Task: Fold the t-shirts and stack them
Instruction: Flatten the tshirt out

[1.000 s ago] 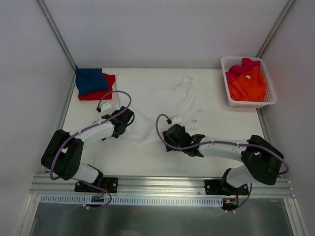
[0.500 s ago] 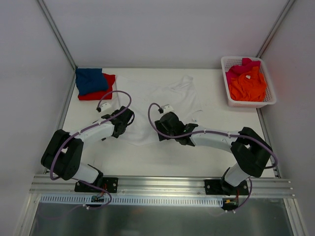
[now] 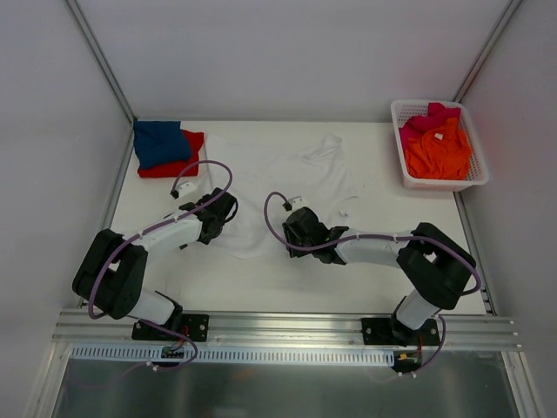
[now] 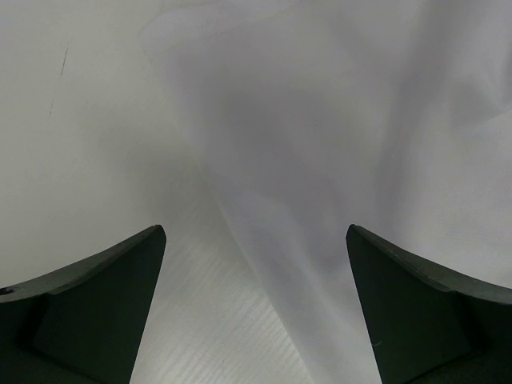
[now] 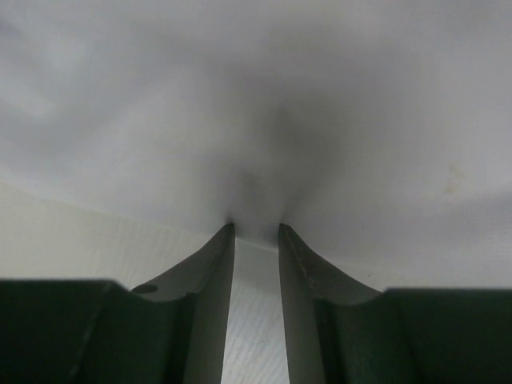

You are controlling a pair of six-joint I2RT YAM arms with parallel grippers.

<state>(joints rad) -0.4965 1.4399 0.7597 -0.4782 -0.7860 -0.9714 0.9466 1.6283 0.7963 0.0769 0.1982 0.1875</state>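
A large white cloth t-shirt is seen spread flat, with some wrinkles, across the middle of the white table. The left gripper is placed low at the shirt's left edge; in the left wrist view its 2 dark fingers are held wide apart, with the cloth's edge running between them over bare table, and nothing is held. The right gripper is set at the shirt's near hem. In the right wrist view its fingers are drawn narrow, with only a thin gap left, and the hem is puckered at their tips; whether the cloth is actually pinched cannot be told. At the far left corner a folded blue cloth t-shirt is laid on top of a red cloth t-shirt. At the far right a white plastic lattice basket is stood, in which an orange cloth t-shirt is heaped in front of a pink cloth t-shirt.
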